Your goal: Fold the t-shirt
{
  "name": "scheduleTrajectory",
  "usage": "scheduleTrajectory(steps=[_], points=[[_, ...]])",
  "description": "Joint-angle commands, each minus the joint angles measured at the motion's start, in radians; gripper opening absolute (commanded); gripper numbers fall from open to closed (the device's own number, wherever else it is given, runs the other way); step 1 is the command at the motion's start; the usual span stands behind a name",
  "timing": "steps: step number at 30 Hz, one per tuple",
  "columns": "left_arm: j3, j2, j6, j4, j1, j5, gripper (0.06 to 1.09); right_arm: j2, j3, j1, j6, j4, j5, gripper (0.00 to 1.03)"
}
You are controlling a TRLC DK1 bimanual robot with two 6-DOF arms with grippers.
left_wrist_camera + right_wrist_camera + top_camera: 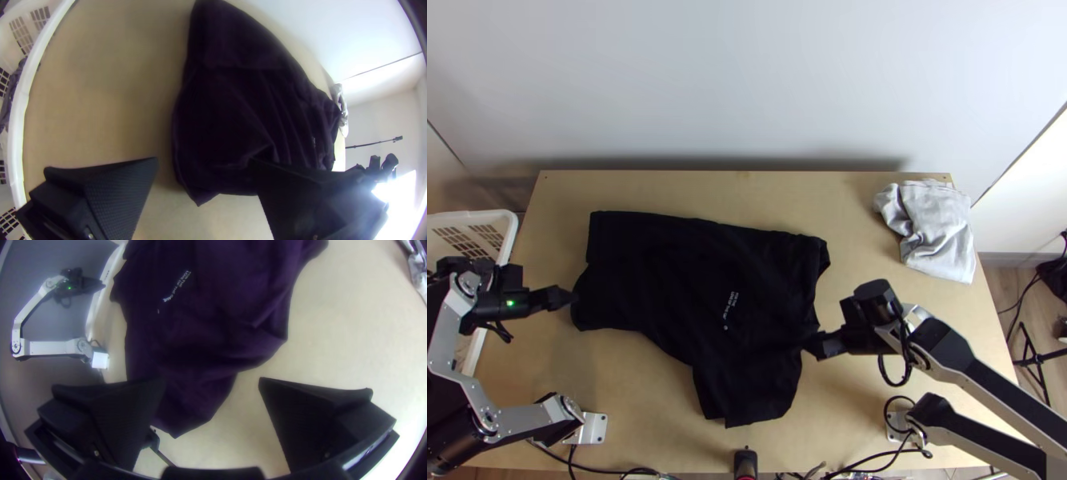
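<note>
T-shirt (675, 276) lies spread but creased on the table (851, 416), dark, print up; long axis runs across between the arms, slanting toward the near edge at the right arm's end. Left gripper (203, 161): spread wide, nothing held, just at what is probably the hem end; contact cannot be told. Right gripper (212, 380): likewise wide apart and empty, by the collar-and-shoulder end, one finger overlapping cloth in its wrist view. Each arm is nearest its own end, so the shirt lies inward of both. Near sleeve (747, 396) points to the near edge. Room: bare wood in front of the hem half, narrower strip beyond the far side. Limits: white basket (510, 236) beside the left arm, grey cloth (935, 232) at the far right corner. Judged next: grip edges, fold.
</note>
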Motion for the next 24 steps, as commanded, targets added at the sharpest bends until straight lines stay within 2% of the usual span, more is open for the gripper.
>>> scheduleTrajectory(steps=[1,7,11,21,24], points=[[-0.106,-0.029,0.025,-0.011,0.017,-0.015,1.03,-0.022,-0.055,0.073,0.055,-0.006,-0.021,0.96],[-0.178,-0.052,-0.045,0.069,0.005,-0.015,1.03,-0.019,-0.066,0.127,0.072,-0.006,-0.036,0.96],[-0.202,-0.059,-0.099,0.152,-0.008,-0.015,1.03,-0.02,-0.066,0.167,0.102,-0.007,-0.078,0.96],[-0.186,-0.058,-0.222,0.287,-0.017,-0.015,1.03,-0.017,-0.052,0.242,0.099,-0.032,-0.196,0.96],[-0.178,-0.05,-0.268,0.342,-0.025,-0.015,1.03,-0.006,-0.051,0.253,0.116,-0.015,-0.199,0.96]])
